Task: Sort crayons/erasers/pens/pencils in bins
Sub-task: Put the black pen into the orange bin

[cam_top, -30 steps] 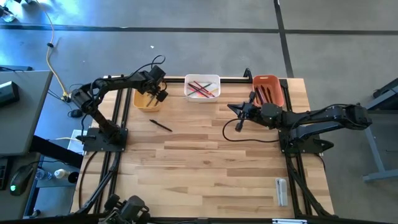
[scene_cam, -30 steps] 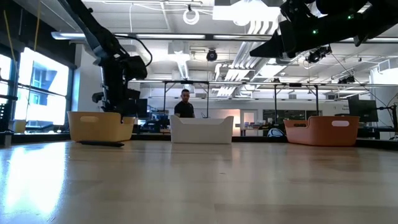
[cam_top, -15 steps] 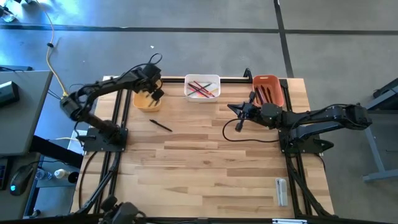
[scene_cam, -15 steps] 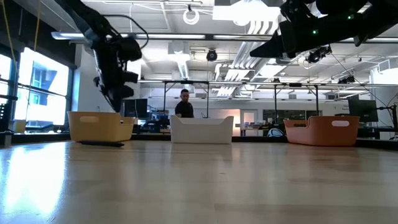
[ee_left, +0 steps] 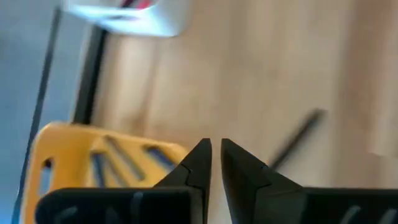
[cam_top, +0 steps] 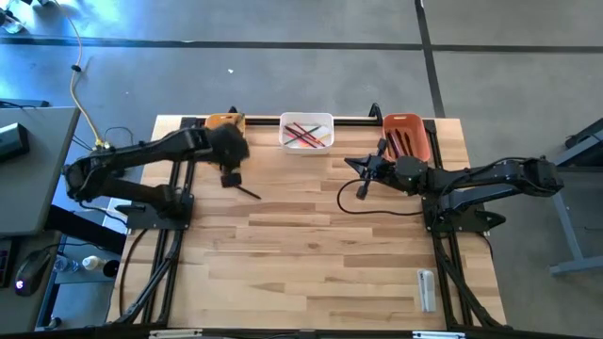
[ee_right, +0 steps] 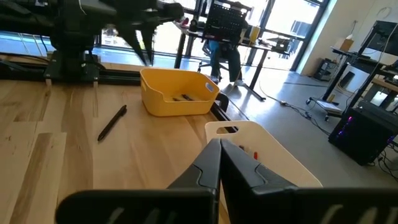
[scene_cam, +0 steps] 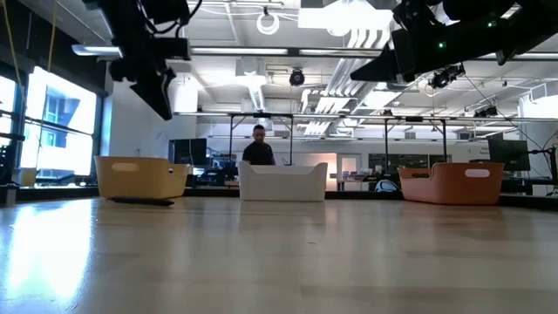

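Left gripper (cam_top: 229, 177) pulled back from over yellow bin (cam_top: 224, 121), now raised above loose black pen (cam_top: 244, 190) on table (cam_top: 311, 245), fingers nearly closed, empty. Right gripper (cam_top: 352, 165) unchanged, hovering mid-table, clenched, empty. Yellow bin with dark pens (ee_right: 185, 97). White bin (cam_top: 306, 132) at far centre with red, pink, green pencils (cam_top: 303, 133). Red-orange bin (cam_top: 406, 134) far right, dark sticks inside.

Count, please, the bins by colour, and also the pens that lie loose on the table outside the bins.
Yellow-orange bin: 1
White bin: 1
Red-orange bin: 1
Loose pen: 1
Total: 4
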{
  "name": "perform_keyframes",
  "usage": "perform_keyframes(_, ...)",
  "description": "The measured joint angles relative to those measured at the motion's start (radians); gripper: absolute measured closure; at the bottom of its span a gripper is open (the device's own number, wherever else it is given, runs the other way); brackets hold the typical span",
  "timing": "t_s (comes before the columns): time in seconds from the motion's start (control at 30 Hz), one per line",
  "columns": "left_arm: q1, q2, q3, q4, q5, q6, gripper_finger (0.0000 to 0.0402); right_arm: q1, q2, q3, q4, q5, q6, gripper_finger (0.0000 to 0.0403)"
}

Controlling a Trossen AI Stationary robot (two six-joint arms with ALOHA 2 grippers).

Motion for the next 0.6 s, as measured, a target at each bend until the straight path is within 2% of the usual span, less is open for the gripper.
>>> perform_keyframes(0.27, -0.285, 0.021, -0.014, -0.024, 0.023, -0.016, 0.0399, 0.0, 0.0, 0.0, -0.005, 0.0, -0.001, 0.0403)
perform_keyframes(0.43, -0.342, 0.063, -0.081, -0.009, 0.033, -0.034, 0.04, 0.0, 0.0, 0.0, -0.005, 0.0, 0.0, 0.0403)
perform_keyframes(0.6, -0.355, 0.133, -0.153, 0.101, 0.122, -0.077, 0.0389, 0.0, 0.0, 0.0, -0.01, 0.0, 0.0, 0.0403)
